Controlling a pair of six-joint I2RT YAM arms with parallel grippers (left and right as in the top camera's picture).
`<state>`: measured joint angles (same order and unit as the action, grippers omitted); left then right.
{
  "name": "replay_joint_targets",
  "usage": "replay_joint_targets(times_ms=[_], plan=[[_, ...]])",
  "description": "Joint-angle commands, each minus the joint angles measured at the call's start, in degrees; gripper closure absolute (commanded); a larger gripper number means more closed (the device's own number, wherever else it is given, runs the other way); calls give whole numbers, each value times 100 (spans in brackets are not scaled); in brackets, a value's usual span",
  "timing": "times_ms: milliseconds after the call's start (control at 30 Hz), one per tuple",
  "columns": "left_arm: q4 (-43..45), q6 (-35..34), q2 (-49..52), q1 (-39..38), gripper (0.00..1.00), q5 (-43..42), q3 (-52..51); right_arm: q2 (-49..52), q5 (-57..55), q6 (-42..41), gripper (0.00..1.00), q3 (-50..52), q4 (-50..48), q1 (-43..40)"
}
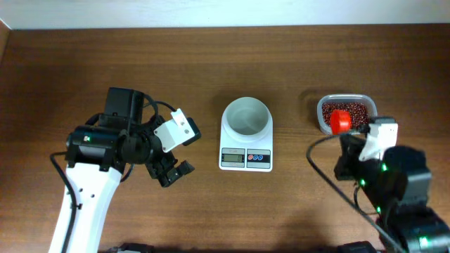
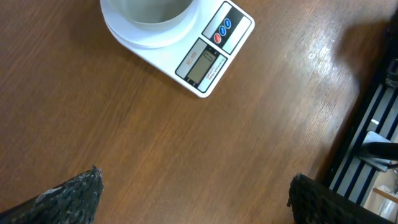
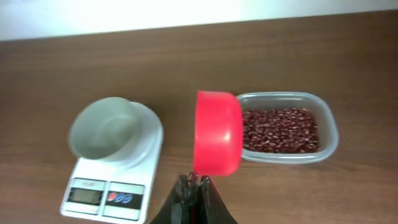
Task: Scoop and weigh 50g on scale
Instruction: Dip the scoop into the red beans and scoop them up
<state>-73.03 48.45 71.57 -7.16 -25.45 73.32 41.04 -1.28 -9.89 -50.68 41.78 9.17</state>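
Wooden table [image 1: 211, 218], empty scale [image 1: 246, 137], left gripper [image 1: 174, 173] open, right gripper [image 3: 193, 182] clamping scoop [image 3: 217, 134], grip visible only from wrist

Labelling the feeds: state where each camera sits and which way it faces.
Overhead: above the table, looking straight down at scale, beans, left arm, right arm.
Left wrist: over the table, facing the scale; open left gripper frames the bottom.
Right wrist: behind the shut right gripper, facing its scoop, beans, scale.
Shared: all show the scale.
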Motion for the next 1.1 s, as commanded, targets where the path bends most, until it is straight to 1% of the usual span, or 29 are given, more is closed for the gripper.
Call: replay_joint_targets(times_ms=[0, 33, 67, 100, 133, 200, 233, 333, 400, 467, 500, 633, 733, 767, 800, 867, 1067], plan=[[11, 72, -46, 4, 1, -4, -37, 1047, -669, 157, 96, -942, 505, -35], [11, 72, -46, 4, 1, -4, -37, 1440, -872, 162, 96, -1307, 793, -35], [9, 72, -46, 4, 1, -4, -37, 2164, -1248, 243, 96, -1921, 1340, -59], [11, 72, -46, 4, 1, -4, -37, 2559, -1427, 243, 96, -2269, 1628, -114], [11, 72, -46, 4, 1, -4, -37, 3344, -1552, 289, 96, -2881, 2017, -339], [11, 72, -46, 4, 1, -4, -37, 4028, -1550, 494, 96, -3257, 2039, -595], [11, 72, -46, 4, 1, -4, -37, 4452, -1550, 662, 96, -3329, 1947, -767], [11, 72, -46, 4, 1, -4, -37, 5119, -1550, 866, 96, -3329, 1668, -1062], [11, 72, -46, 4, 1, -4, -37, 5425, -1534, 868, 96, -3324, 1469, -1226], [11, 72, -46, 4, 1, -4, -37, 5628, -1364, 1047, 96, -3322, 1298, -1311], [11, 72, -46, 4, 1, -4, -37, 5781, -1237, 1163, 96, -3322, 1294, -1401], [9, 72, -46, 4, 1, -4, -37, 6054, -667, 1165, 96, -3311, 1366, -1711], [11, 72, -46, 4, 1, -4, -37, 6065, -658, 1167, 96, -3268, 1438, -1759], [11, 72, -46, 4, 1, -4, -37, 6065, -498, 1211, 96, -3235, 1460, -1770], [11, 72, -46, 4, 1, -4, -37, 6065, 70, 1421, 96, -3154, 1478, -1834], [11, 72, -46, 4, 1, -4, -37, 6065, 542, 1419, 96, -3084, 1491, -1971], [11, 72, -46, 4, 1, -4, -37, 6067, 1488, 1419, 96, -2824, 1329, -2575]])
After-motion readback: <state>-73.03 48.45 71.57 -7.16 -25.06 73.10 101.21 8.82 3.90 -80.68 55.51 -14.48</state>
